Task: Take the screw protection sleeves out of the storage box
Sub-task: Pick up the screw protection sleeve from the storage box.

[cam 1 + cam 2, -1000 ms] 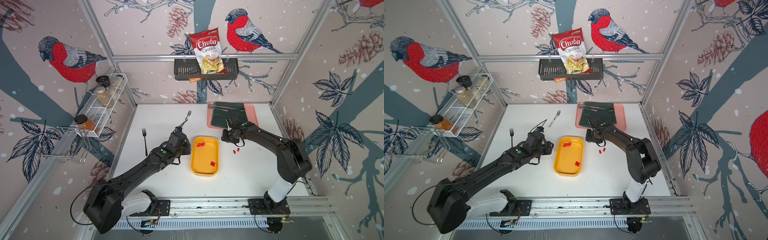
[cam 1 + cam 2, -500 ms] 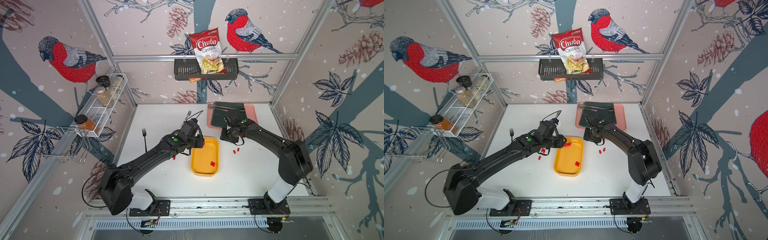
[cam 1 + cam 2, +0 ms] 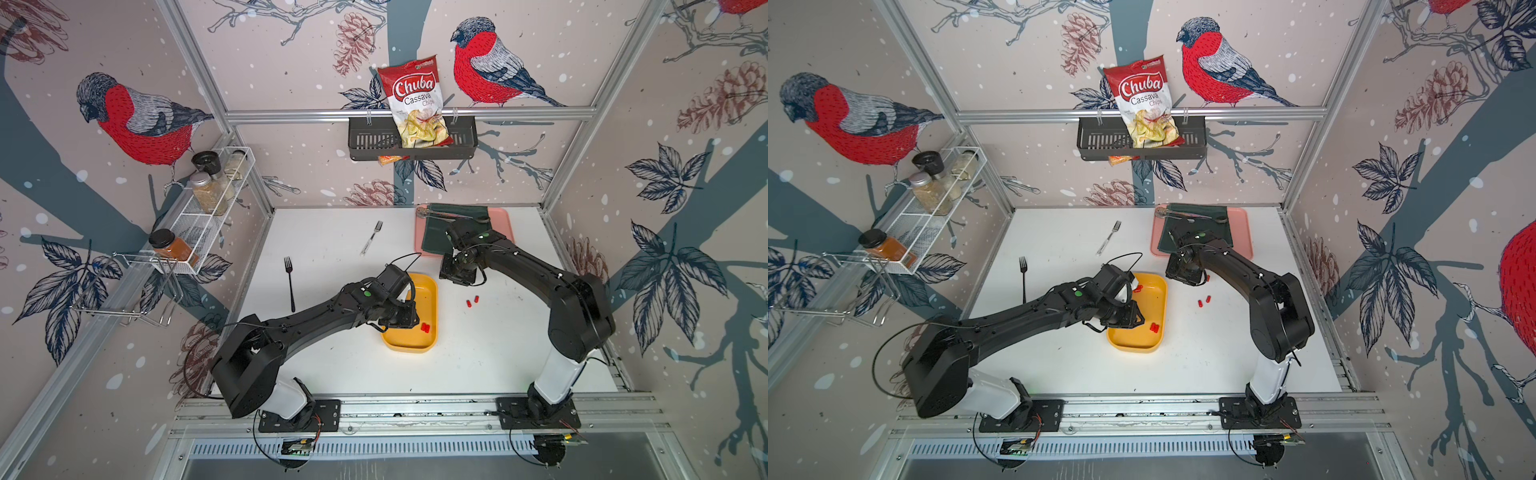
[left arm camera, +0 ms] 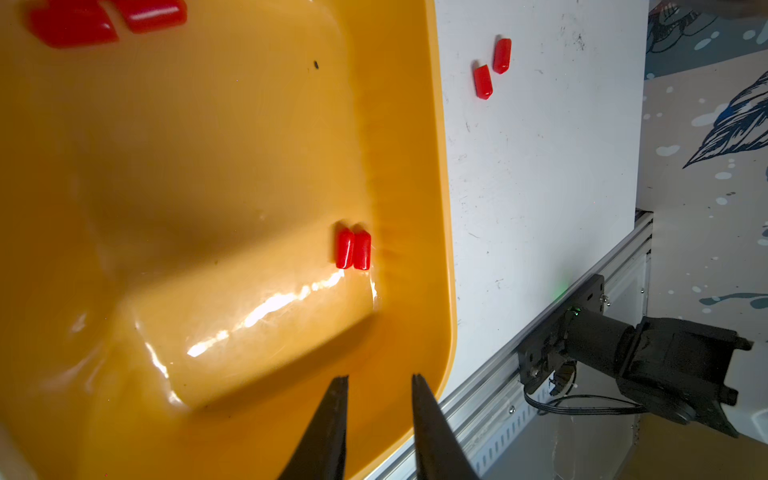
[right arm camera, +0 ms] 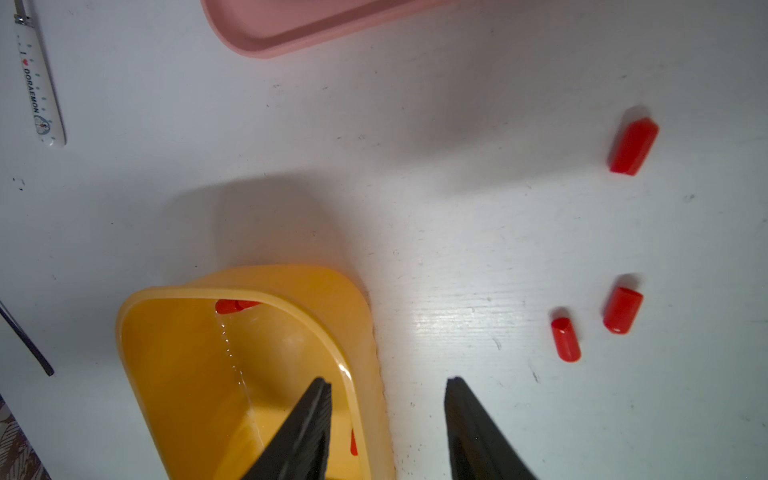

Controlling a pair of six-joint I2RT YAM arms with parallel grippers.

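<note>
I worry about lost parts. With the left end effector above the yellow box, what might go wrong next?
1. Two sleeves in the storage box touch side by side; the left end effector may pinch both or flick one away.
2. They lie near its wall, so a finger may strike it and shove the box.

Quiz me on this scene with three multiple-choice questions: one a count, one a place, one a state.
1. How many forks lie on the table? A) one B) two C) four
2. Where does the touching pair of red sleeves lie? A) on the table B) inside the yellow storage box C) on the box's rim
3. The left fingers are: A) apart, holding nothing B) shut on a sleeve C) gripping a fork
Answers: B, a black fork and a silver fork; B, the pair rests on the box floor; A, a bare gap shows between them.
</note>
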